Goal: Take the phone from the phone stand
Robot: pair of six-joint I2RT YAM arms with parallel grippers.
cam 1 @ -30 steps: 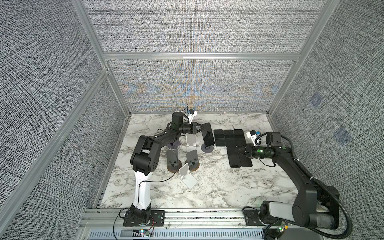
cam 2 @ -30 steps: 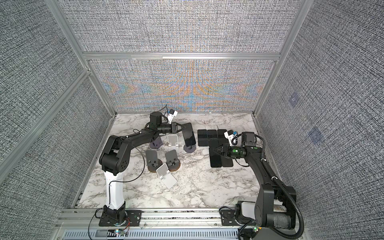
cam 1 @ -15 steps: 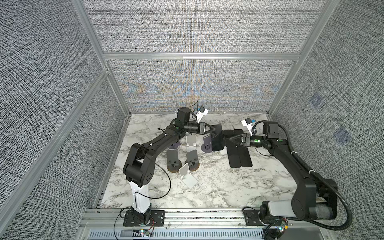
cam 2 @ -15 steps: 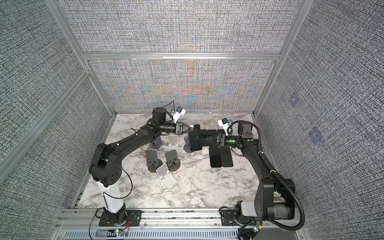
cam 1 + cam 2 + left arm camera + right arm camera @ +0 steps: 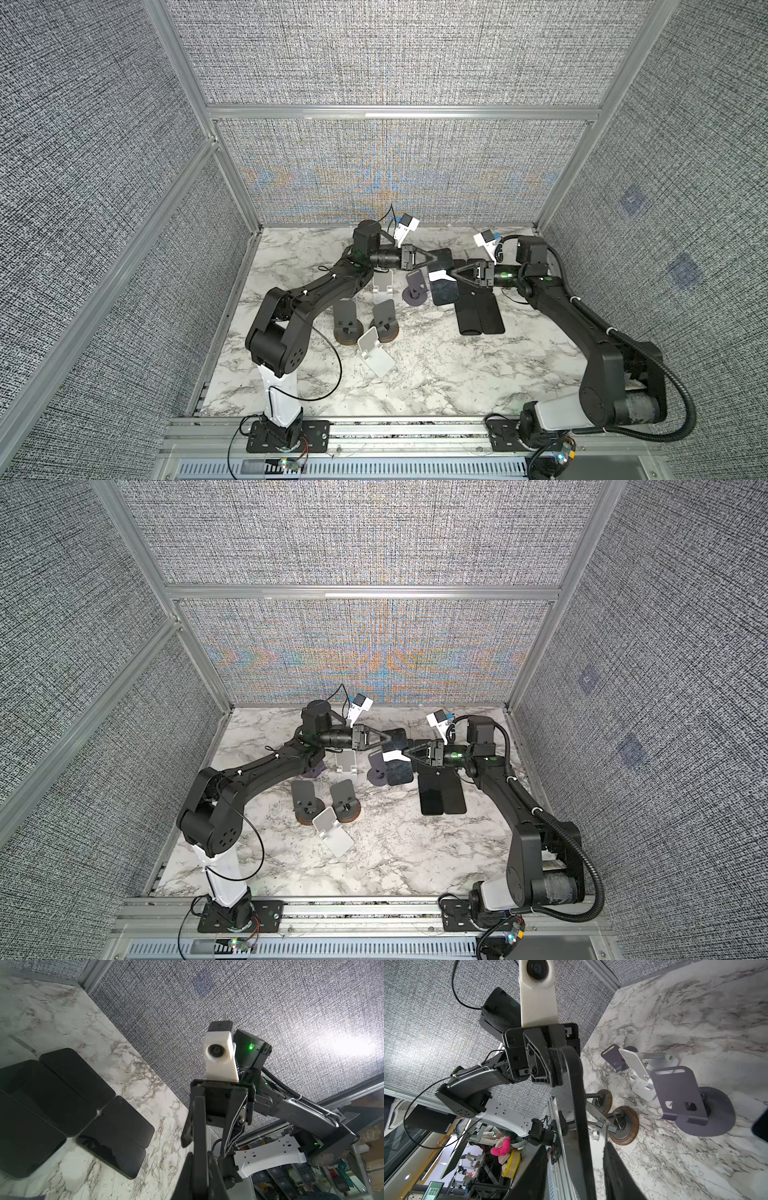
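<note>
The phone (image 5: 580, 1115) (seen edge-on) hides part of a wood-based stand (image 5: 625, 1126) behind it.

Six phone stands (image 5: 344, 312), six black phones (image 5: 478, 320), two robot arms (image 5: 316, 291).

The phone (image 5: 445, 291) no longer sits on the stand (image 5: 416, 286). My left gripper (image 5: 435, 260) now holds it up over mid-table, further right than a second ago. My right gripper (image 5: 452, 275) is off the flat phones (image 5: 478, 318) and in beside it, its jaws straddling the phone's edge with a gap on one side.
</note>
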